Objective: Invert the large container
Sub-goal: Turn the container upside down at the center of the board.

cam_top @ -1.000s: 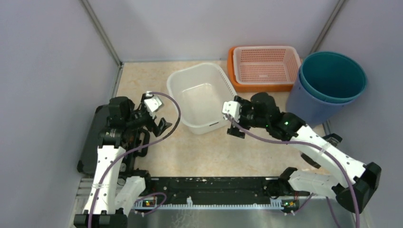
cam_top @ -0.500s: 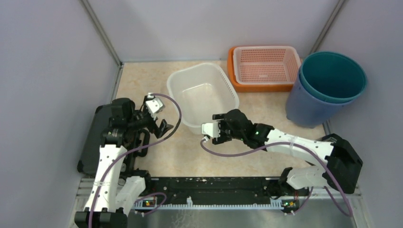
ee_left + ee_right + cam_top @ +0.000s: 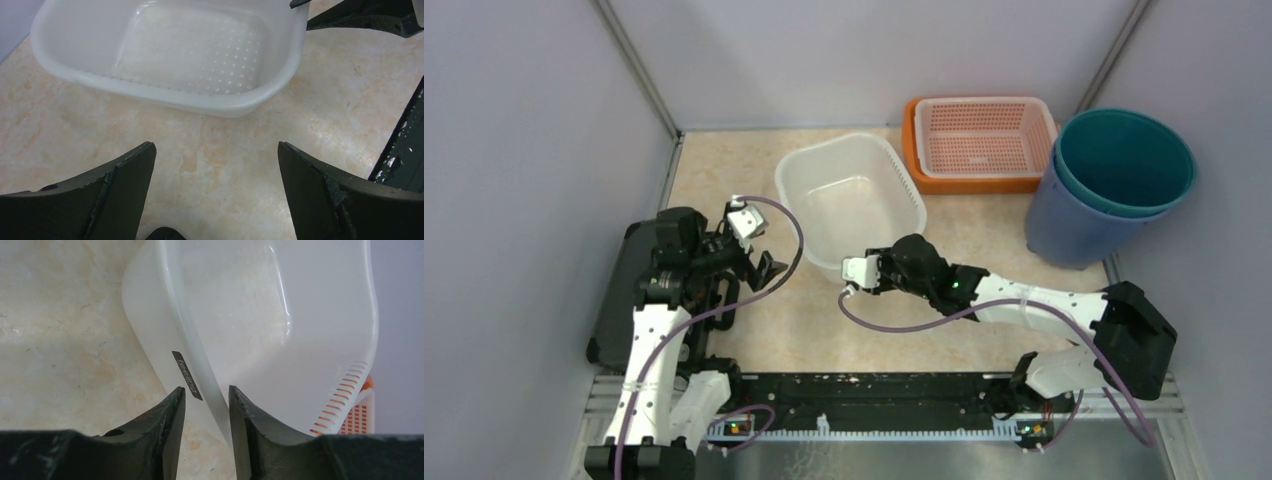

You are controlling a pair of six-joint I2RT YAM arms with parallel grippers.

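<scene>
**Top view, from above and behind the arms.** Large white container point(image 3: 849, 200) upright, mouth up, on the beige marbled table point(image 3: 714, 170), near the middle. Right gripper point(image 3: 851, 268) low at the container's near rim, its arm stretched in from the right. Left gripper point(image 3: 759, 262) to the left of the container, apart from it, spread wide. Behind and right of the container, an orange basket point(image 3: 974, 184) with a pale pink basket point(image 3: 979, 135) nested inside. Further right, a blue bucket point(image 3: 1064, 220) with a teal bucket point(image 3: 1124, 160) set in it.

**Left wrist view.** Two dark fingers point(image 3: 125, 175) far apart at the bottom, only bare table between them. Container ahead across the top of the view, standing on its base, dotted floor visible, untouched by these fingers.

**Right wrist view.** Two dark fingers point(image 3: 167, 430) close together, straddling the container's wall. One outside, beside a small dark label point(image 3: 187, 375), the other inside the tub. Narrow gap, with the plastic wall in it. Not yet pressed tight on it. Sliver of the orange basket at lower right, beyond the container.
</scene>
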